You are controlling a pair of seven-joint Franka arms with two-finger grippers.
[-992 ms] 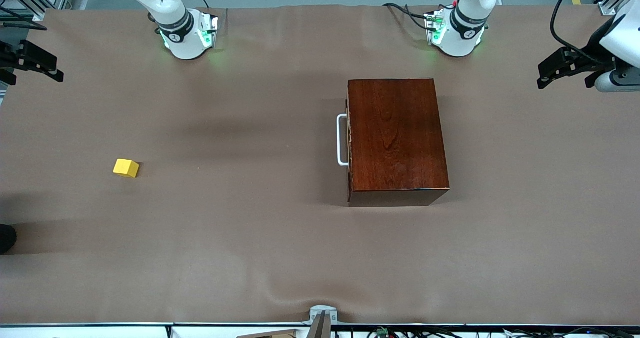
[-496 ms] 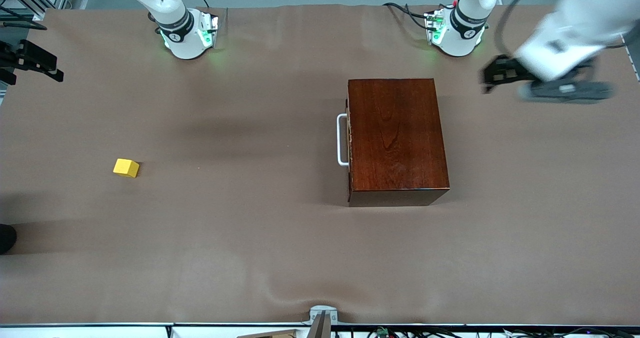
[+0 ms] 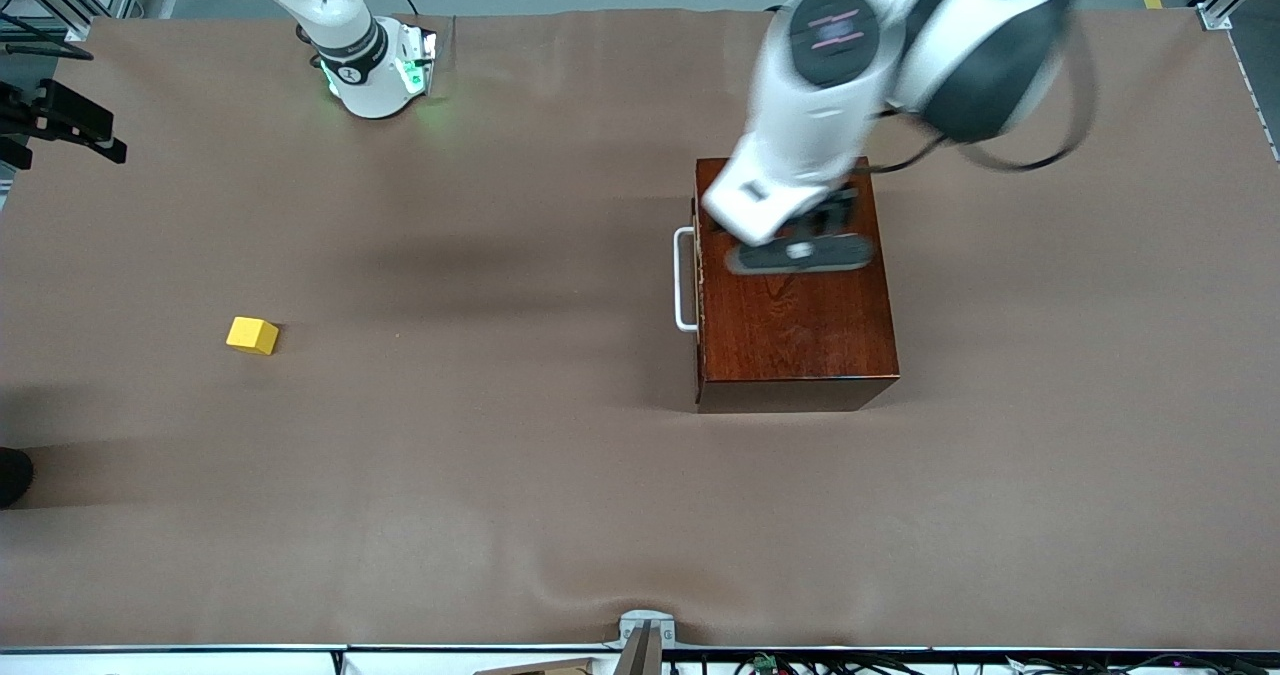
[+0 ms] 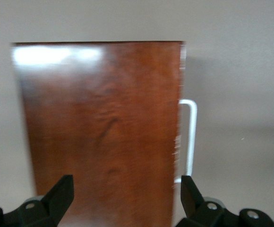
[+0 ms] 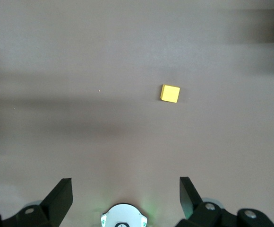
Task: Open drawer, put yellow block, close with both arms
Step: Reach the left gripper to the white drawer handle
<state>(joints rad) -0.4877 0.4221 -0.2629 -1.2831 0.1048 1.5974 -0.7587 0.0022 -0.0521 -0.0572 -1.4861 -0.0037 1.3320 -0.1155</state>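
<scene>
The left gripper (image 4: 126, 198) hangs over the mahogany box (image 3: 790, 280), jaws wide and empty; the drawer (image 3: 698, 280) is shut. The right gripper (image 5: 125, 198) waits at the right arm's end of the worktop (image 3: 500, 475), jaws wide, away from the yellow block (image 3: 252, 335), which lies well apart from the box.

Box (image 3: 795, 325): wood, dark mahogany, glossy, grain visible; a bright glare patch sits on its top in the left wrist view. Handle (image 3: 684, 280) on the box's front: white bar, smooth, looks like plastic or painted metal, cannot tell which. Desk (image 3: 500, 455): brown matt cover, cloth-like, slight wrinkles along the edge nearest the front camera. Yellow block (image 3: 252, 335), well apart from the box toward the right arm's end: matt, smooth, plain faces. Left arm (image 3: 820, 105) over the box: white glossy shell, dark matt joint sections. Gripper fingers (image 4: 61, 191): black, matt, plastic-looking.
</scene>
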